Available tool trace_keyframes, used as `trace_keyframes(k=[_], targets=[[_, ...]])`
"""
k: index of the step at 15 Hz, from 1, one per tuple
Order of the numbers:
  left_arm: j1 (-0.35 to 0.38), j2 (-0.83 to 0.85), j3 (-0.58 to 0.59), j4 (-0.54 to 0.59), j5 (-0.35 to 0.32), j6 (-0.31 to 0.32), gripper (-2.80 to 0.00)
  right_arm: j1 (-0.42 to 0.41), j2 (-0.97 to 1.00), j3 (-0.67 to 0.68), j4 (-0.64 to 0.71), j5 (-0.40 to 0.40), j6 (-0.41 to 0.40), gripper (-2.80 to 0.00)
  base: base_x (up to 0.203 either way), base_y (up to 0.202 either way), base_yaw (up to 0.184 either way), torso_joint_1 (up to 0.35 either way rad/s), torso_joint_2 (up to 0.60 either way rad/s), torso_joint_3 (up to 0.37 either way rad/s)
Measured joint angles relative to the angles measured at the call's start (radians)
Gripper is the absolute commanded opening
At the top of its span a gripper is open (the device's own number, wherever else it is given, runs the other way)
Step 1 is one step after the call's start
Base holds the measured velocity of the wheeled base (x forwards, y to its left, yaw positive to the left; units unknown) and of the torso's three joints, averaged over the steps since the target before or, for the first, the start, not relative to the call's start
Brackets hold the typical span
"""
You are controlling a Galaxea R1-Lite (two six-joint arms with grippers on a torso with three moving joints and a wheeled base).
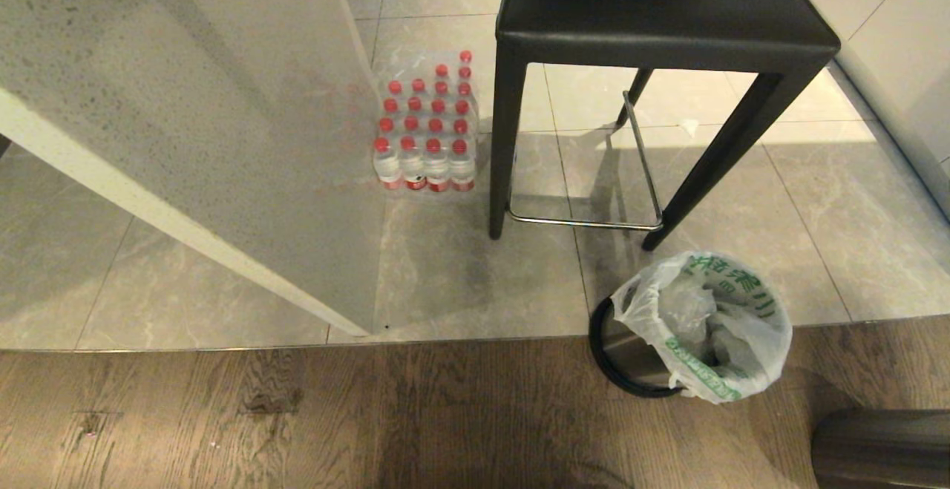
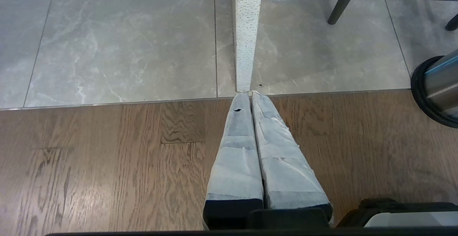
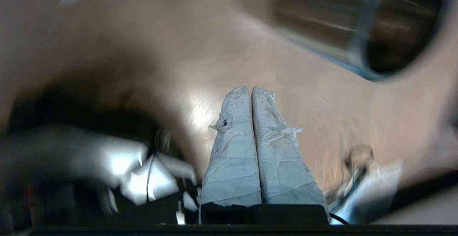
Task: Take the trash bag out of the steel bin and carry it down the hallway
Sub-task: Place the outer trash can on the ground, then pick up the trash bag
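Nearest the robot lies a strip of brown wood floor [image 1: 297, 415]. The left end effector [image 2: 250, 94] hangs over it, its two taped fingers [image 2: 236, 164] pressed together with nothing between them, their tips just at the seam where the wood meets the grey tiles. The right end effector [image 3: 250, 90] is likewise closed tight and empty, above wood floor; its wrist view is blurred, though a steel cylinder with no bag shows beyond the fingertips.

At that seam, to the robot's right, stands the steel bin [image 1: 631, 352], upright on the wood. The trash bag [image 1: 712, 318] sits in it, its white plastic with green printing draped over the rim and puffed above it.

Further off on the tiles stands a black stool [image 1: 653, 21] with a chrome footrest, just behind the bin. Left of the stool, a shrink-wrapped pack of red-capped bottles [image 1: 427, 129] rests against the speckled desk [image 1: 185, 103].
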Motion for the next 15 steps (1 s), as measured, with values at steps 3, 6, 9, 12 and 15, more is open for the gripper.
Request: trace_keyframes(k=[3,6,9,12,15], targets=[[0.000,0.000,0.000,0.000,0.000,0.000,-2.80,0.058,-0.079,0.107,-0.093,0.075,-0.024,-2.80,0.000,0.000,0.000,0.000,0.00,0.000],[0.000,0.000,0.000,0.000,0.000,0.000,-2.80,0.069,-0.004,0.138,-0.220,0.079,0.034,-2.80,0.000,0.000,0.000,0.000,0.00,0.000],[0.000,0.000,0.000,0.000,0.000,0.000,-2.80,0.072,0.183,0.122,-0.365,0.079,0.047,-2.80,0.000,0.000,0.000,0.000,0.00,0.000],[0.000,0.000,0.000,0.000,0.000,0.000,-2.80,0.080,0.394,0.071,-0.517,0.080,-0.017,0.00,0.000,0.000,0.000,0.000,0.00,0.000],[0.000,0.000,0.000,0.000,0.000,0.000,-2.80,0.085,0.588,0.037,-0.658,0.092,-0.055,0.00,0.000,0.000,0.000,0.000,0.00,0.000]])
